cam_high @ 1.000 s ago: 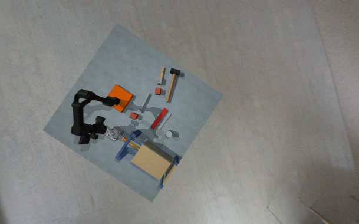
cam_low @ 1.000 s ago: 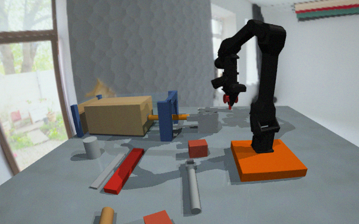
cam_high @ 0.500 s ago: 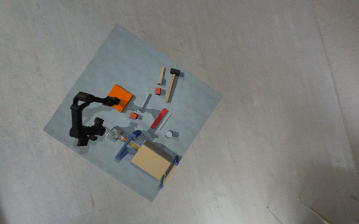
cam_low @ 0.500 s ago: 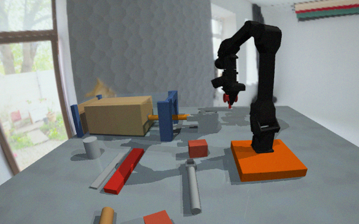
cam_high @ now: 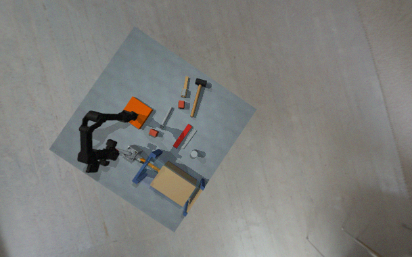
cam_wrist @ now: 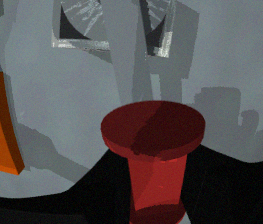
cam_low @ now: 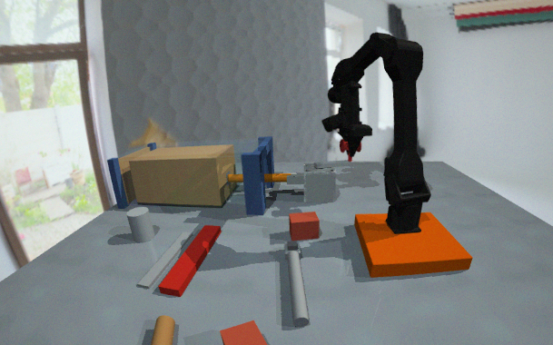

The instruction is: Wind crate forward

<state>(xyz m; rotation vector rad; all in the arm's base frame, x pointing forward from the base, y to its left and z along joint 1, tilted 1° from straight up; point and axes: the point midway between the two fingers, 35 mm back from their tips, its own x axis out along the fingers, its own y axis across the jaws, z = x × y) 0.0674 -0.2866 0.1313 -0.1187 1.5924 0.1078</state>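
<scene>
The tan crate [cam_high: 174, 184] [cam_low: 179, 179] sits flat behind the blue steel frame [cam_high: 143, 170] [cam_low: 253, 182], a gap between them. An orange strap [cam_high: 153, 166] [cam_low: 276, 177] runs from its front through the frame toward the grey winch [cam_high: 133, 153] [cam_low: 320, 186]. My gripper [cam_high: 117, 151] [cam_low: 350, 147] [cam_wrist: 144, 135] is shut on the red spool-shaped knob [cam_wrist: 157, 122] of the winch handle, on the winch side away from the crate. The handle's grey arm [cam_wrist: 124, 50] reaches over the winch. Its square key is hidden, so its seating cannot be told.
The orange arm base [cam_high: 141, 108] [cam_low: 419, 254] stands to the side. Near the winch lie a red block [cam_high: 153, 132] [cam_low: 304, 225] and a grey tool [cam_high: 167, 117] [cam_low: 298, 286]. A red bar [cam_high: 182, 136] [cam_low: 190, 261] and grey cylinder [cam_high: 193, 153] [cam_low: 141, 224] are beside the rack.
</scene>
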